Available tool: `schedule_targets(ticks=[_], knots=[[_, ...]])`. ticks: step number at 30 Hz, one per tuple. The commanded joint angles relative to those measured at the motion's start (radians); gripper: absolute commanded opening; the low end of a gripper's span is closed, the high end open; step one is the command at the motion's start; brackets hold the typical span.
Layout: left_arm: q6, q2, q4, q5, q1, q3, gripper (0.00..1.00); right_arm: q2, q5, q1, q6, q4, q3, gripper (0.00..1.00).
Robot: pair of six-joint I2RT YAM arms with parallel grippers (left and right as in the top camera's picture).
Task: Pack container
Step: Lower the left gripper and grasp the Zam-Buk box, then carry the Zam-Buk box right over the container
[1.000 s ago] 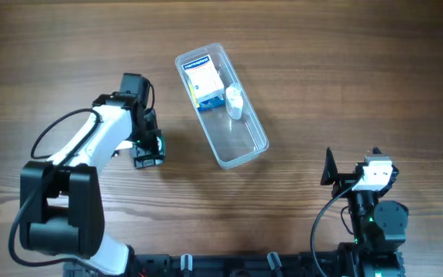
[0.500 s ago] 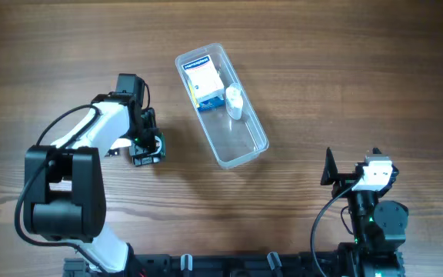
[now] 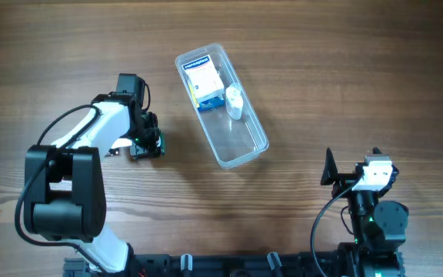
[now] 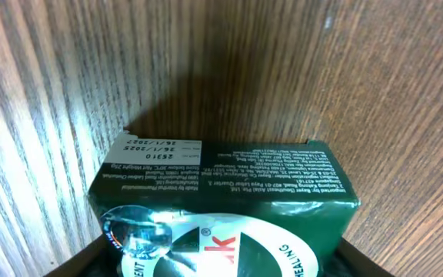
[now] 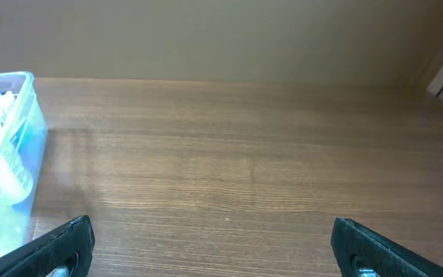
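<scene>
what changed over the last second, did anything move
The left tool, with the green box between its fingers, shifted slightly up and left in the overhead view. Its fingers closed on the box. The container and the open right tool stayed as they were.

One container (image 3: 243, 145), two boxes (image 3: 204, 81), one bottle (image 3: 235, 102)

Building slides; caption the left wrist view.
A green box held between the jaws, the wooden table beyond.
</scene>
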Motion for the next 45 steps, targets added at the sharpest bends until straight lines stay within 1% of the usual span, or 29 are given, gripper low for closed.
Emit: schedule_targets(ticks=[1, 2, 4, 8, 18, 23, 25, 30, 32, 35, 37, 38, 42, 45], knots=[[0.001, 0.01, -0.003, -0.001, 0.005, -0.006, 0.56, -0.012, 0.02, -0.006, 0.016, 0.004, -0.005, 1.0], [0.0, 0.005, -0.003, -0.001, 0.005, -0.006, 0.56, -0.012, 0.02, -0.006, 0.016, 0.004, -0.005, 1.0], [0.0, -0.006, -0.003, -0.004, 0.005, -0.006, 0.52, -0.012, 0.02, -0.006, 0.016, 0.004, -0.005, 1.0], [0.001, -0.045, -0.001, -0.012, 0.005, -0.006, 0.49, -0.012, 0.019, -0.006, 0.016, 0.004, -0.005, 1.0], [0.001, -0.189, 0.009, -0.059, -0.019, -0.002, 0.49, -0.012, 0.019, -0.006, 0.015, 0.004, -0.005, 1.0], [0.008, -0.224, 0.004, -0.084, -0.1, 0.082, 0.49, -0.012, 0.02, -0.006, 0.016, 0.004, -0.005, 1.0], [0.063, -0.224, -0.01, -0.092, -0.146, 0.145, 0.5, -0.012, 0.02, -0.006, 0.016, 0.004, -0.005, 1.0], [0.158, -0.222, -0.126, -0.118, -0.243, 0.317, 0.49, -0.012, 0.02, -0.006, 0.016, 0.004, -0.005, 1.0], [0.162, -0.217, -0.167, -0.12, -0.274, 0.372, 0.49, -0.012, 0.02, -0.006, 0.016, 0.004, -0.005, 1.0], [0.161, -0.203, -0.174, -0.133, -0.315, 0.41, 0.49, -0.012, 0.02, -0.006, 0.016, 0.004, -0.005, 1.0], [0.145, -0.181, -0.167, -0.134, -0.343, 0.421, 0.49, -0.012, 0.02, -0.006, 0.016, 0.004, -0.005, 1.0], [0.117, -0.171, -0.166, -0.135, -0.358, 0.422, 0.48, -0.012, 0.02, -0.006, 0.016, 0.004, -0.005, 1.0], [-0.049, -0.129, -0.165, -0.145, -0.415, 0.422, 0.45, -0.012, 0.02, -0.006, 0.016, 0.004, -0.005, 1.0], [-0.146, -0.106, -0.163, -0.158, -0.441, 0.422, 0.45, -0.012, 0.02, -0.006, 0.015, 0.004, -0.005, 1.0]])
